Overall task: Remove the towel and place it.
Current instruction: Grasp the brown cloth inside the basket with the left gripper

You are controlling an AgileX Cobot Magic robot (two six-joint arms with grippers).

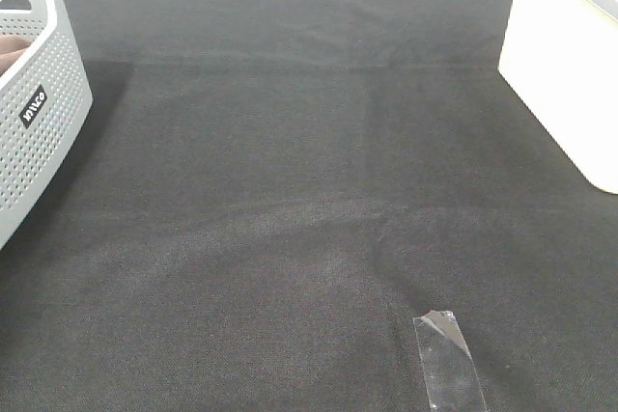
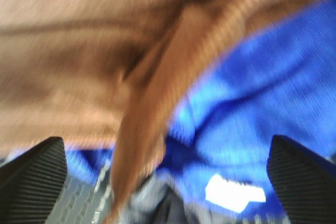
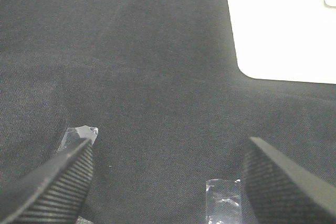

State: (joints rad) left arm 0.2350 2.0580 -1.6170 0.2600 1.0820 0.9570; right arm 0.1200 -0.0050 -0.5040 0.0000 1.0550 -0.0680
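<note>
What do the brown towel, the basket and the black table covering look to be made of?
Towel: soft matte brown fabric with fine ribbing along a fold, probably microfibre; the view is blurred.
Basket: pale rigid plastic, judging by its regular moulded holes and smooth rim.
Table covering: black matte cloth, seemingly woven, with creases and a fine visible weave.

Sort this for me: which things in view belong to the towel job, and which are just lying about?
Job: brown towel, open left gripper facing it, white basket it lies in.
Lying about: blue cloth touching the towel, clear tape strip, white object at the right edge, black table cloth.
</note>
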